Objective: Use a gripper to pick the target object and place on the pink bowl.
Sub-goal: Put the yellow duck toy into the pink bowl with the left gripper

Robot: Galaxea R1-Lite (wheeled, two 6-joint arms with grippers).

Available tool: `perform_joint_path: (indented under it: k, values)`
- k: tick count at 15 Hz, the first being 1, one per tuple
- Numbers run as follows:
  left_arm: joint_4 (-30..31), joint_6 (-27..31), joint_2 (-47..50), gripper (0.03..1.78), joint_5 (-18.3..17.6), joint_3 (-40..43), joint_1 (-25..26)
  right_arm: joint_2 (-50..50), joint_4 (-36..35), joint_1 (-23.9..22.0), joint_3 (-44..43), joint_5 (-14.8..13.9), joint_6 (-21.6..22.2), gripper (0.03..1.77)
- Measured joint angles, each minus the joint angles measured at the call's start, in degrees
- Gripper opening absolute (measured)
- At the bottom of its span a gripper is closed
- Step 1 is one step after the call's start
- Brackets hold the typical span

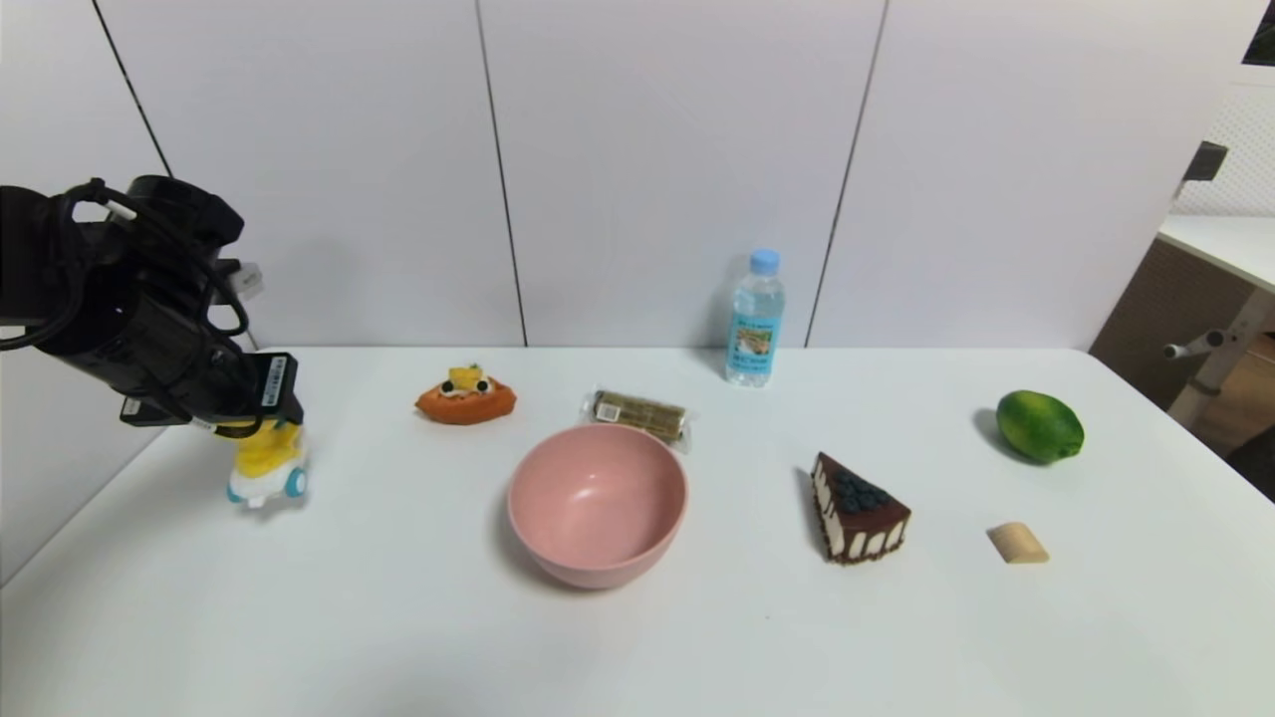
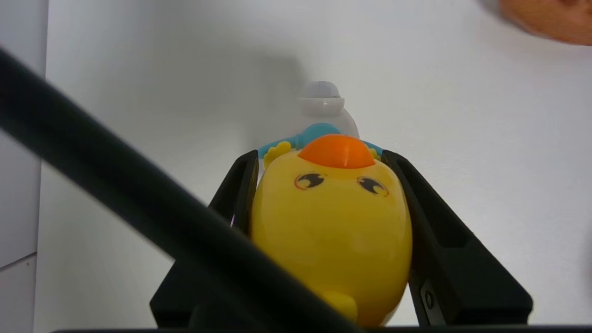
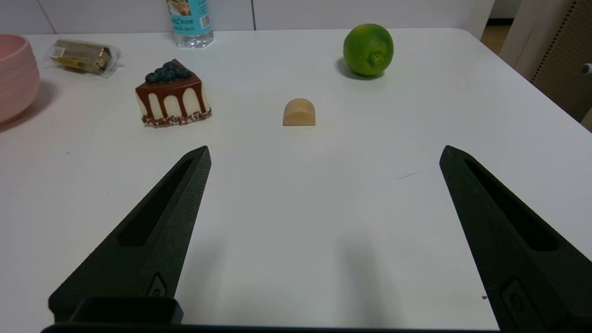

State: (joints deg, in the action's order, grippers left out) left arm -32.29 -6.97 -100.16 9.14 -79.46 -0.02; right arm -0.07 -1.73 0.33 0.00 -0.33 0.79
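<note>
The yellow duck toy [image 1: 267, 460] on its white base with blue wheels is held just above the table's left side. My left gripper [image 1: 261, 426] is shut from above on the duck's round head [image 2: 332, 222], one black finger [image 2: 240, 185] on each side. The pink bowl [image 1: 597, 503] sits near the middle of the table, to the right of the duck, with nothing in it. Its rim also shows in the right wrist view, as the pink bowl [image 3: 16, 76]. My right gripper [image 3: 323, 155] hovers open over bare table and is out of the head view.
An orange boat-shaped pastry toy [image 1: 465, 396] lies behind and between duck and bowl. A wrapped snack bar [image 1: 638, 413] and a water bottle [image 1: 754, 319] stand behind the bowl. A cake slice [image 1: 855, 508], a small wooden block [image 1: 1017, 543] and a green lime [image 1: 1039, 425] lie to the right.
</note>
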Motion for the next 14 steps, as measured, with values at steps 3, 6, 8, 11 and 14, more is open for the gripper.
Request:
perform_joint_path:
  k: [3,6,8,11,14]
  values:
    - [0.44,0.06,2.21,0.91,-0.02,-1.05,-4.4,0.0,0.0,0.0,0.0,0.0,-0.02,1.71]
    - [2.34,0.22,4.02,0.91,-0.02,-2.24,-12.31,0.0,0.0,0.0,0.0,0.0,-0.02,1.71]
    - [4.33,0.33,4.88,0.91,0.0,-2.57,-19.43,0.0,0.0,0.0,0.0,0.0,0.0,1.71]
    - [7.77,0.5,5.42,0.91,0.02,-2.73,-29.64,0.0,0.0,0.0,0.0,0.0,-0.02,1.71]
    - [13.47,4.13,4.38,0.91,0.11,-2.79,-37.02,0.0,0.0,0.0,0.0,0.0,-0.02,1.71]
